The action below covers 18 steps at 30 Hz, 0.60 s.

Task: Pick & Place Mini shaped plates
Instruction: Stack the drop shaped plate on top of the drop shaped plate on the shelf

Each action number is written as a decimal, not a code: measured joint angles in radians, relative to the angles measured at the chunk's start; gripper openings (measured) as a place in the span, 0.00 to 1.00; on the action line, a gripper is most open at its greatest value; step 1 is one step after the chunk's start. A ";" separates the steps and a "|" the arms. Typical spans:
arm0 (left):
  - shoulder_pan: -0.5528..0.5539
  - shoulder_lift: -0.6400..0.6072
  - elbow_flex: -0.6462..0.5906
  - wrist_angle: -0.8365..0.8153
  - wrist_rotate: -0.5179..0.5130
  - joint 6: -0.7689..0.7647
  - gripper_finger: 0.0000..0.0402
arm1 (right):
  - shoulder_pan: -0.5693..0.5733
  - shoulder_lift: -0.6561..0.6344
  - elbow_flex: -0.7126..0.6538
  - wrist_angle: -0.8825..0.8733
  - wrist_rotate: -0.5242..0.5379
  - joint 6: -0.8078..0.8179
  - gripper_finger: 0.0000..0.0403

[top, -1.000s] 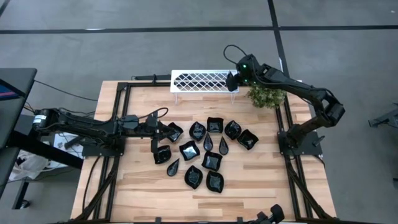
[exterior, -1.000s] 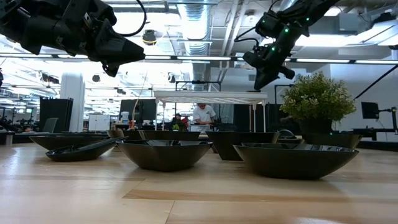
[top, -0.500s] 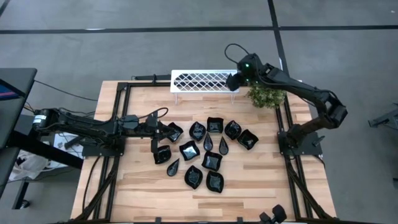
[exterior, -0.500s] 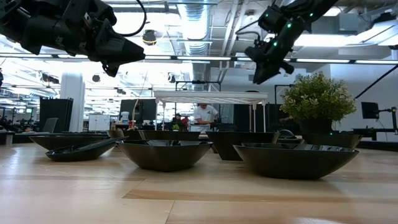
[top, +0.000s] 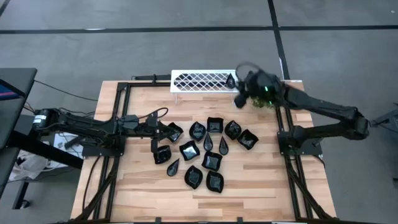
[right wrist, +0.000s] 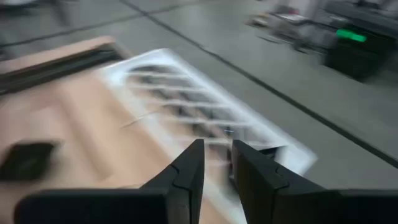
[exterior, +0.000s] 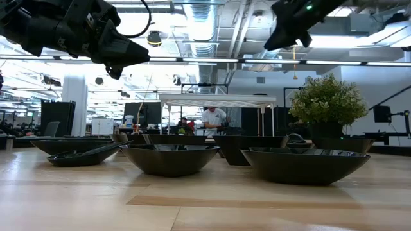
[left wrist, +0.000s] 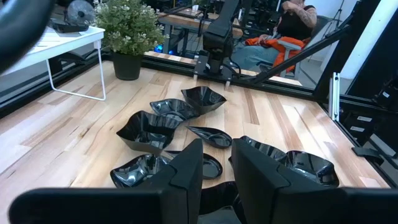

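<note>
On the wooden tabletop (top: 261,180), in front of the white rack (top: 202,81), lie the small black plates (top: 205,152), about a dozen of them, close together in one loose group. They have different shapes: some square with wavy edges, some like a leaf or a drop. None of them is lifted; all rest on the wood.

The right gripper (top: 238,93) hangs in the air near the end of the rack where the green potted plant (top: 264,96) stands, and it is well apart from the plates. Its jaws stand a little apart with a narrow gap, and nothing is between them. One small dark thing lies on the rack at that end, but I cannot tell its shape.

The left gripper (top: 163,132) hangs at the edge of the plate group farthest from the plant, well above the nearest plates. Its jaws are also a little apart, with only a narrow gap, and they hold no plate.

Beyond the table a person (exterior: 209,120) sits in the room.
</note>
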 joint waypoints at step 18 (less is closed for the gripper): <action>0.000 0.000 0.000 0.000 0.000 0.000 0.22 | 0.562 -0.088 -0.430 0.237 0.000 0.169 0.19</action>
